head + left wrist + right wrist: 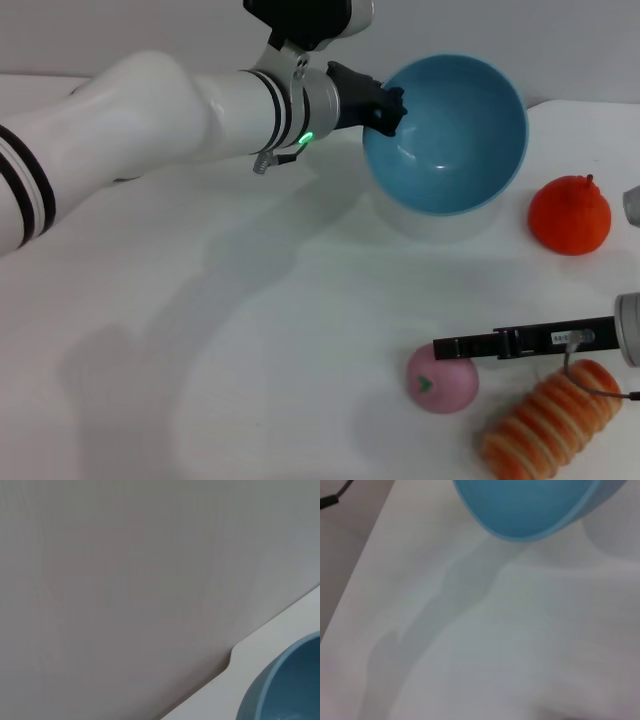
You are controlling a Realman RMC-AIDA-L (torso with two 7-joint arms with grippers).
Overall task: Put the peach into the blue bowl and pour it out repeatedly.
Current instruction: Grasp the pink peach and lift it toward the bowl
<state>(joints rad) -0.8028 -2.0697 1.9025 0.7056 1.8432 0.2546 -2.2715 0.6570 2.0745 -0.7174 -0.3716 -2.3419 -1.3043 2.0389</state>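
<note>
The blue bowl (450, 140) hangs tilted above the back of the white table, its empty inside turned toward me. My left gripper (385, 108) is shut on the bowl's left rim. The left wrist view catches part of the bowl (285, 690), and the right wrist view shows its outside (530, 505). The pale pink peach (441, 380) lies on the table at the front right, well apart from the bowl. My right gripper (442, 349) reaches in from the right edge as a long black bar, its tip just over the peach's far side.
An orange-red fruit with a stem (569, 215) sits to the right of the bowl. An orange striped bread roll (550, 420) lies just right of the peach. The table's back edge (235, 655) shows in the left wrist view.
</note>
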